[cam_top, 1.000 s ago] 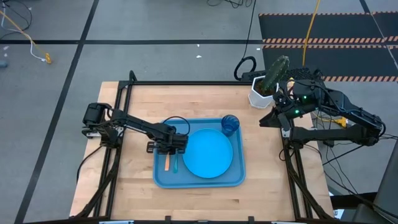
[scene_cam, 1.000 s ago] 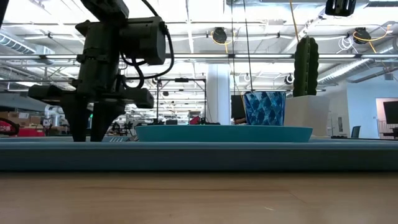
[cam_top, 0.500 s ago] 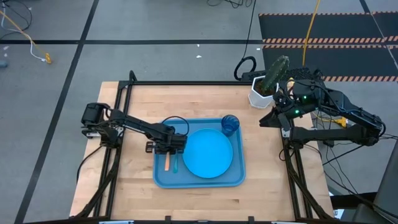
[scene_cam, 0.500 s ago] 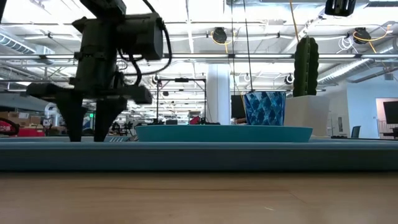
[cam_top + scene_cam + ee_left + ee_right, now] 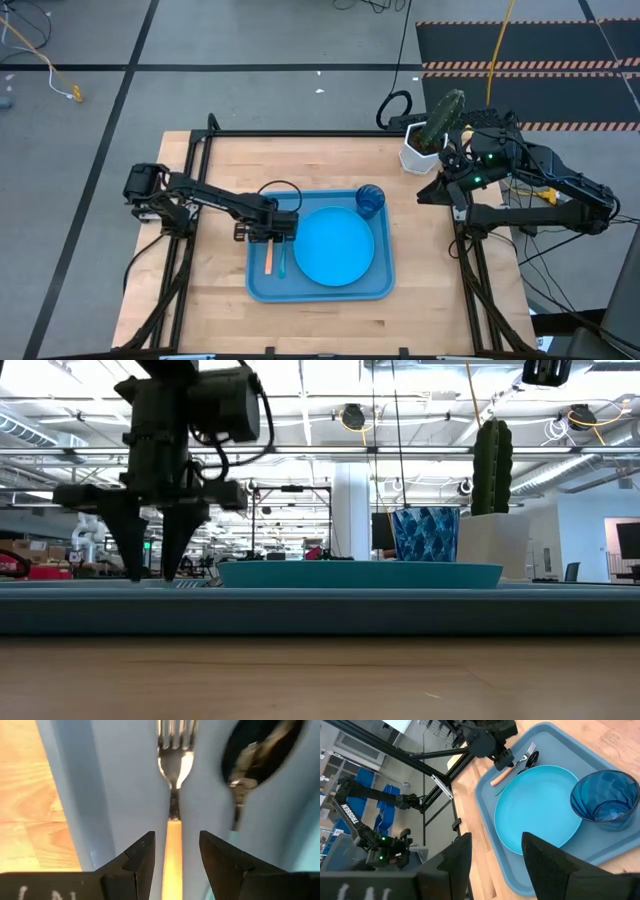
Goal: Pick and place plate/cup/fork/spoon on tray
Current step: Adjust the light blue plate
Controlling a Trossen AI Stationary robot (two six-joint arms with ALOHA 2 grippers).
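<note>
Wooden desk boards, framed by black rails, carry the blue tray near the middle, with grey floor and striped matting beyond. On the tray lie all four pieces of tableware: the orange-handled fork and the spoon side by side along the tray's left side, the sky-blue plate filling the centre, and the dark-blue cup at the tray's far rim, just beside the plate.

Above the fork's handle hangs the left gripper, its two dark fingers parted to a moderate gap with the orange handle showing between them. In the wrist view the fingers stand clear on either side of the handle, holding nothing. From table height the same gripper points straight down, tips just over the tray's rim. The spoon lies parallel to the fork, its dark bowl level with the tines.

Above the desk's right part, the right gripper waits with its fingers apart and empty, looking across at the tray, plate and cup. A white pot with a cactus stands at the desk's far right corner, near that arm.
</note>
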